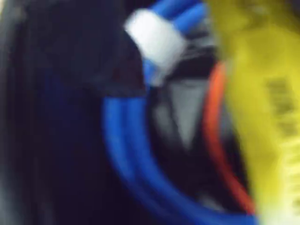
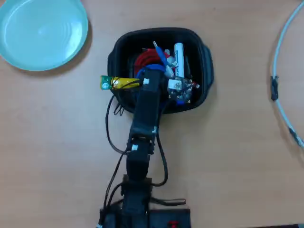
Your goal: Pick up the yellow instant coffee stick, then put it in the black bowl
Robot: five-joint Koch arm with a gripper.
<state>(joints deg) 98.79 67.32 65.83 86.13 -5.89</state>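
In the overhead view the yellow instant coffee stick (image 2: 118,83) hangs level across the left rim of the black bowl (image 2: 205,57), with its green end (image 2: 105,83) outside the rim. My gripper (image 2: 143,81) is over the bowl's left half and open at the stick's inner end. The bowl holds a blue-and-white marker (image 2: 178,53), a red cable (image 2: 145,60) and blue items. In the blurred wrist view the stick (image 1: 262,108) fills the right side, above a blue cable (image 1: 126,154) and a white cap (image 1: 154,37).
A light-blue round plate (image 2: 42,31) sits at the top left of the overhead view. A white cable (image 2: 280,71) curves along the right edge. The arm's base (image 2: 137,209) and its black wires (image 2: 110,137) are at the bottom centre.
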